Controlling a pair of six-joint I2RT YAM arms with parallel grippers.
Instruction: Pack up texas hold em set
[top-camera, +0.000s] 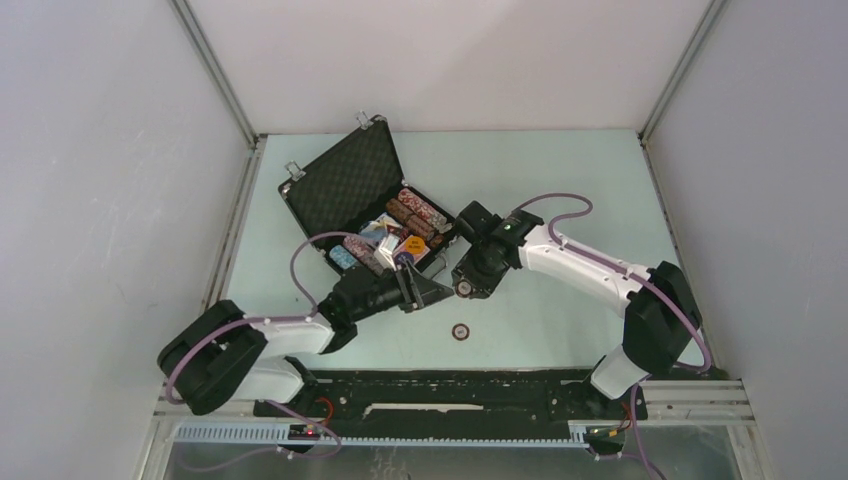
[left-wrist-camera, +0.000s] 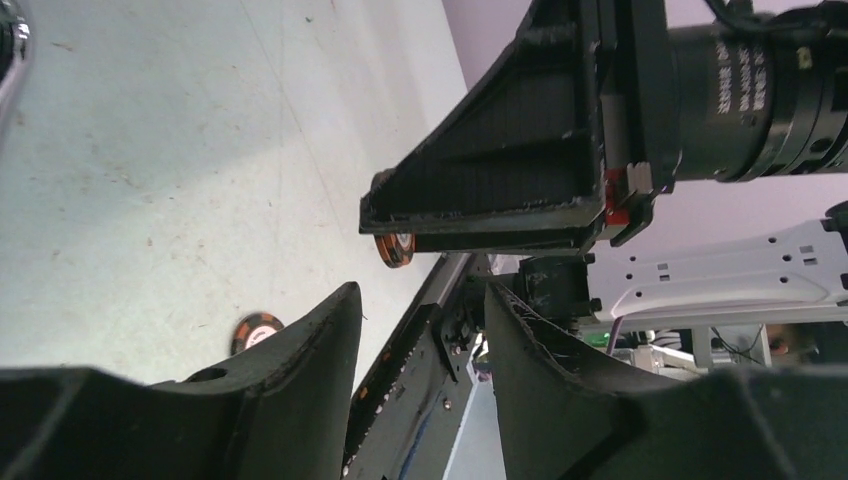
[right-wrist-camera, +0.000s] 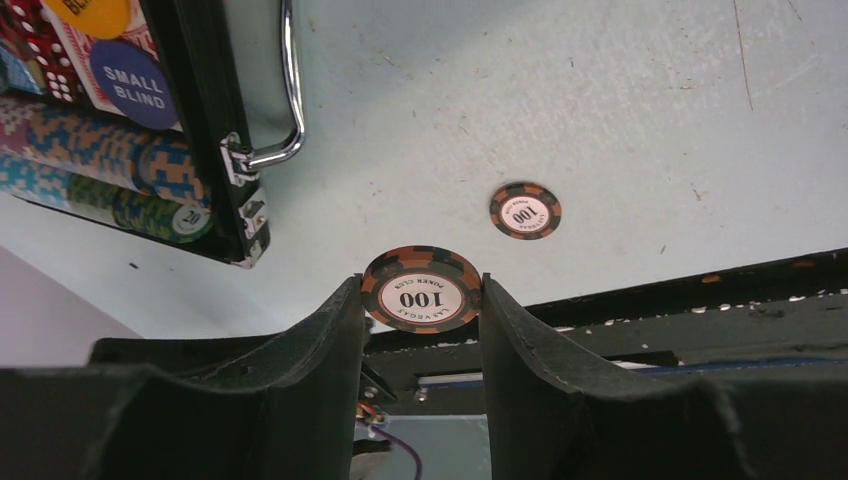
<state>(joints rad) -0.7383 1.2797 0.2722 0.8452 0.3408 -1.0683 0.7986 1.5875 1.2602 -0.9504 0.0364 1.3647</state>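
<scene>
Top external view, read from the arm bases outward. A loose chip lies flat on the tabletop, at 6 o'clock of the two grippers and apart from both. Beyond it the left gripper and right gripper stand tip to tip, close together. The right gripper pinches a held chip by its rim, jaws narrow, with the "100" face turned toward its own wrist camera. The left gripper stands partly open with nothing between its fingers. The held chip sits just past their tips, at 11 o'clock in the left wrist view, untouched. Farthest, at 11 o'clock of the grippers, the case lies open with its lid raised. Chip rows fill it, and its handle is on the side nearest the right gripper.

Risks, as judged:
- The grip bears on the thin rim only, so a nudge from the left fingers in a hand-over could twist the chip free and send it rolling on the tabletop.
- A misaligned approach could knock finger against finger.
- The loose chip could be left unpacked.
</scene>
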